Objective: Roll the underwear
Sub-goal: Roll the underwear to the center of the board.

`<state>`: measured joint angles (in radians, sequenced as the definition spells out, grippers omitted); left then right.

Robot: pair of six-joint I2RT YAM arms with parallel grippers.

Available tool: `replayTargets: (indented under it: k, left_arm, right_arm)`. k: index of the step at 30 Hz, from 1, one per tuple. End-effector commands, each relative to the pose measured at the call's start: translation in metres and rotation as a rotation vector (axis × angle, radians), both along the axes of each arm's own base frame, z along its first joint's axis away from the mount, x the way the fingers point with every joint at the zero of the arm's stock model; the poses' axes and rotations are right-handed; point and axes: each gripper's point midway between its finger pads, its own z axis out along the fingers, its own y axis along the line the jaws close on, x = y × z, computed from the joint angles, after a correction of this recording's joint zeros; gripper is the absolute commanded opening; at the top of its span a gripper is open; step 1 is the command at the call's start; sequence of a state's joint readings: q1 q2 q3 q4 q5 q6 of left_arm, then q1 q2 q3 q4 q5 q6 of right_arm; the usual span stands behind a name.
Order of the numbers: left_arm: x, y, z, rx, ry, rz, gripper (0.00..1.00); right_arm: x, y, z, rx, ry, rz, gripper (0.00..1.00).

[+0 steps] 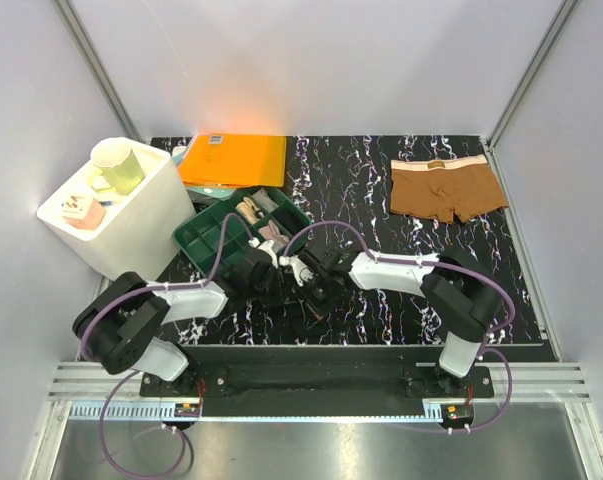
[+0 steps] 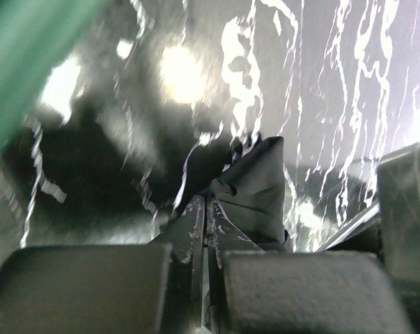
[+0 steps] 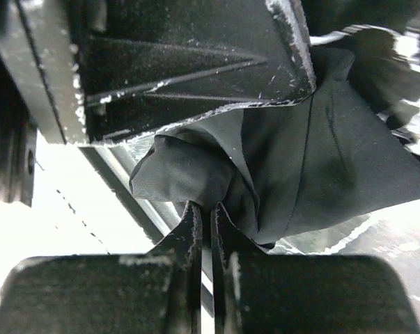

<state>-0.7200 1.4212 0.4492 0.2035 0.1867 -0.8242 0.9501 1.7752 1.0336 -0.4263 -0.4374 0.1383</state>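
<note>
The black underwear [image 3: 321, 160] is bunched up between my two grippers at the middle of the near edge of the marble mat. My right gripper [image 3: 210, 205] is shut on a puckered fold of it. Opposite it, my left gripper [image 2: 206, 202] is also shut, with a peak of the black underwear [image 2: 255, 191] caught at its fingertips. From above, the left gripper [image 1: 281, 268] and right gripper [image 1: 316, 278] nearly touch, and the black fabric hardly shows against the dark mat. The brown underwear [image 1: 446, 188], with its pale waistband, lies flat at the back right, far from both grippers.
A green compartment tray [image 1: 216, 235] with small items sits just behind the left gripper. A white bin [image 1: 131, 225] holding a green cup stands at the left, and an orange folder [image 1: 236, 160] lies at the back. The left gripper's body [image 3: 189, 69] fills the top of the right wrist view.
</note>
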Motion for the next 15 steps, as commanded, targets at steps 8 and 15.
replayTargets:
  k: [8,15]
  left_arm:
    - [0.071,-0.04,0.039,-0.013,-0.194,-0.043,0.0]
    - [0.086,-0.048,0.043,-0.018,-0.203,-0.053,0.0]
  right_arm:
    - [0.002,0.009,0.009,0.037,0.001,0.05,0.0]
    - [0.0,0.007,0.01,0.034,0.025,0.039,0.0]
